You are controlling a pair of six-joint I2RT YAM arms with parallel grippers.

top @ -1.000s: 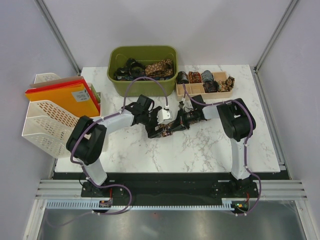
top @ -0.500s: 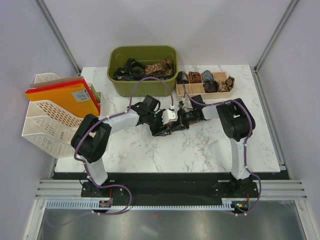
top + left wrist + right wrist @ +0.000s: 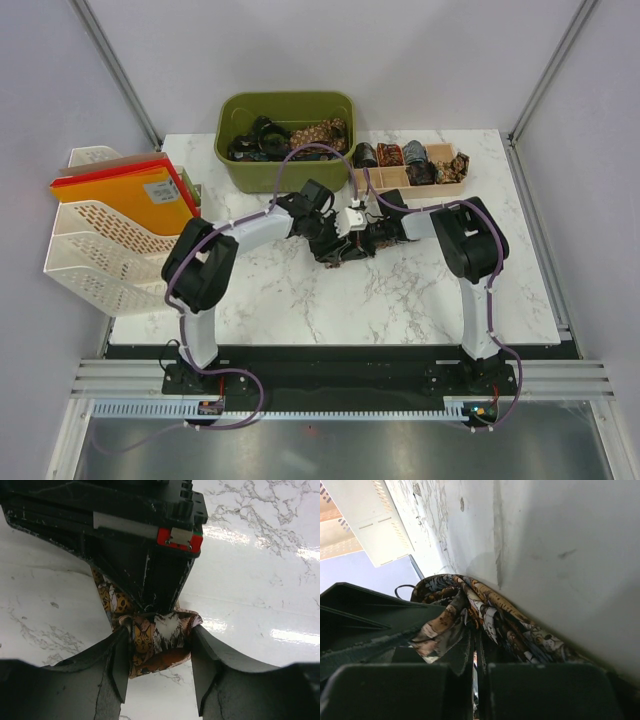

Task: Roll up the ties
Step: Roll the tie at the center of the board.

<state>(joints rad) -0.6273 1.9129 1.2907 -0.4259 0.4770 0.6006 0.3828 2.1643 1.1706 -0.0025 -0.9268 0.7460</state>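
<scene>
A tie (image 3: 338,250) with a brown, gold and white cat print lies partly rolled on the marble table, where both grippers meet. In the left wrist view the roll (image 3: 156,641) sits between my left gripper's (image 3: 159,647) fingers (image 3: 119,655), and both pads touch its fabric. Right behind the roll is the black body of my right gripper (image 3: 355,238). The right wrist view shows that gripper (image 3: 479,642) shut, with folds of the tie (image 3: 487,605) pinched and draped at its fingertips. The rest of the tie's length is hidden under the two grippers.
A green bin (image 3: 288,178) with loose ties stands at the back. To its right is a wooden tray (image 3: 402,183) holding several rolled ties. A white file rack (image 3: 95,245) with orange folders (image 3: 130,195) stands at the left edge.
My left arm has swung right toward the right gripper, and its jaws have narrowed from wide open onto the tie roll. The right arm has stayed put.
</scene>
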